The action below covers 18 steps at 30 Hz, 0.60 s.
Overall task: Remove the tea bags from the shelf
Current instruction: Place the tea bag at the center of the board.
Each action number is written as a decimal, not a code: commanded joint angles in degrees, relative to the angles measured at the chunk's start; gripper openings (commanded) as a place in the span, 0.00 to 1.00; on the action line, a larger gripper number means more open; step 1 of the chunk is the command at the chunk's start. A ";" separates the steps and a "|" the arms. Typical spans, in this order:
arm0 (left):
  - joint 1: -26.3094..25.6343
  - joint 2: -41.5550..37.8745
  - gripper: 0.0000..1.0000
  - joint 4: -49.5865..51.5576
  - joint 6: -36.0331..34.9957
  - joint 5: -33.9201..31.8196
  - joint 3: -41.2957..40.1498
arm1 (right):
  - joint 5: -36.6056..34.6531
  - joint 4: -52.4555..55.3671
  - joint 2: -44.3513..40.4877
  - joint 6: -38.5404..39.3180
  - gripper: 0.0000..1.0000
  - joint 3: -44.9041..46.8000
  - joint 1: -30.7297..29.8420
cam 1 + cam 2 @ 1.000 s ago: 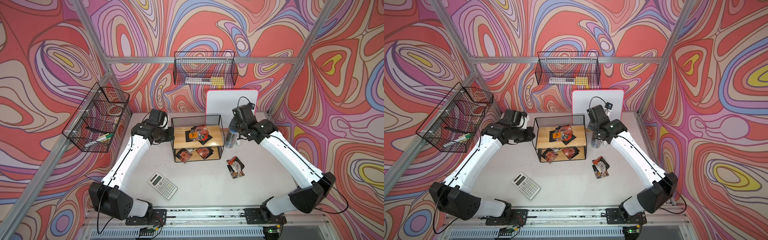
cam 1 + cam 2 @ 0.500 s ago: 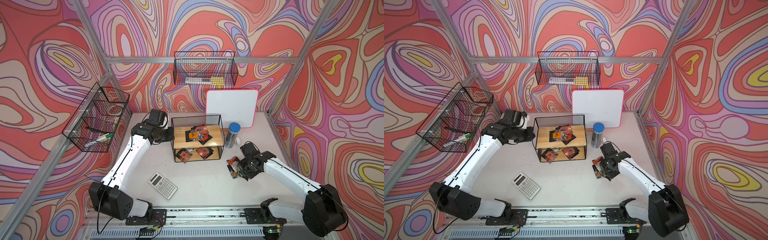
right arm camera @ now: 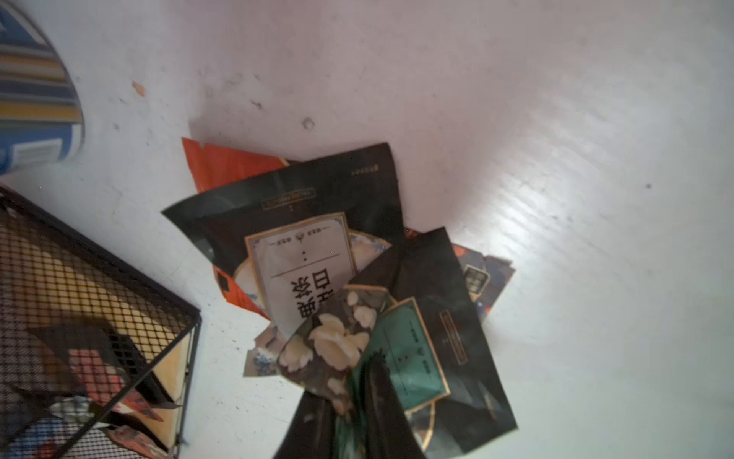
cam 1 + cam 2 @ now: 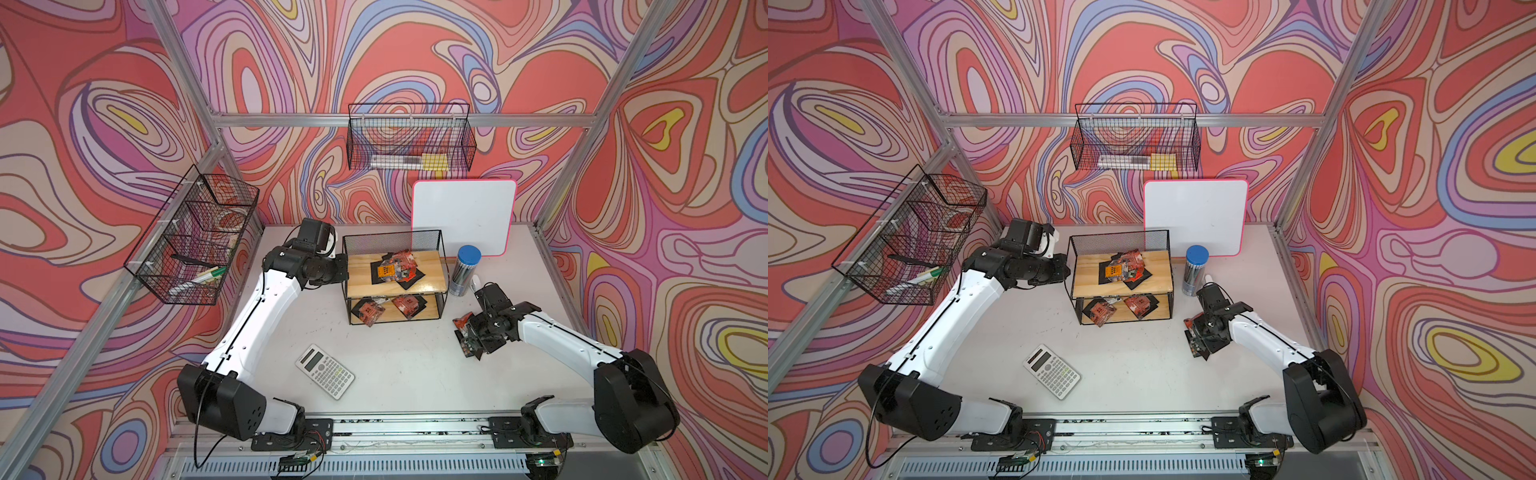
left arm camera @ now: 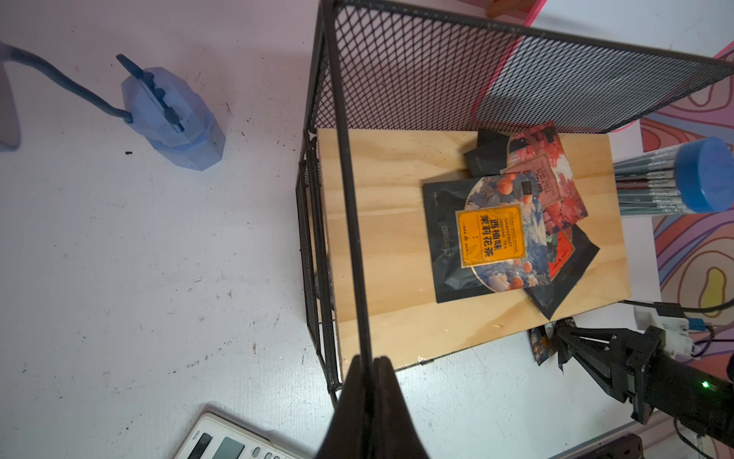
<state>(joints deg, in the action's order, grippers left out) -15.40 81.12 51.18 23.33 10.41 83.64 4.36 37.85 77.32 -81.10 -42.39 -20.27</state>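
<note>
Black glossy foil is backing the tea bags (image 5: 488, 238), and each is carrying a printed label: orange on the top one, red florals on those beneath. This cluster is lying overlapped around the middle of the upper wooden board of the shelf (image 4: 361, 274). At least two more are sitting on the lower board, one poking out past its front edge. A pile (image 3: 337, 254) of further sachets is lying on the table (image 4: 415, 374) to the right of the shelf, showing white, green and orange-red faces.

The right gripper (image 3: 371, 373) is hanging over that pile with its fingers at the green-labelled sachet; whether they are pinching it I cannot tell. The left gripper (image 5: 371, 359) is clamping tight on a black wire bar of the frame at the shelf's left end.

White and scuffed, the table is showing dark specks. A calculator (image 4: 325, 371) is lying near the front, a blue-capped tube (image 4: 465, 270) is standing just beside the shelf's right end, and a whiteboard (image 4: 463, 216) is leaning at the back. Two wire baskets (image 4: 409, 139) are hanging on walls swirling in red, pink and purple.
</note>
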 commanded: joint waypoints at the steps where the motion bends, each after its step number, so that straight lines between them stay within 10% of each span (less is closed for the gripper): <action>1: 0.02 0.70 0.00 1.16 -0.72 -0.86 1.27 | 0.39 -0.44 0.38 0.43 0.27 -0.61 0.29; 18: 0.02 1.58 0.00 0.87 -0.66 -0.48 1.62 | -9.19 9.73 -2.88 6.96 0.58 -12.92 0.23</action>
<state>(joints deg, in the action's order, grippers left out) -15.40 81.65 51.29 23.33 10.48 84.23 0.34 43.38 75.79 -77.58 -51.07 -20.27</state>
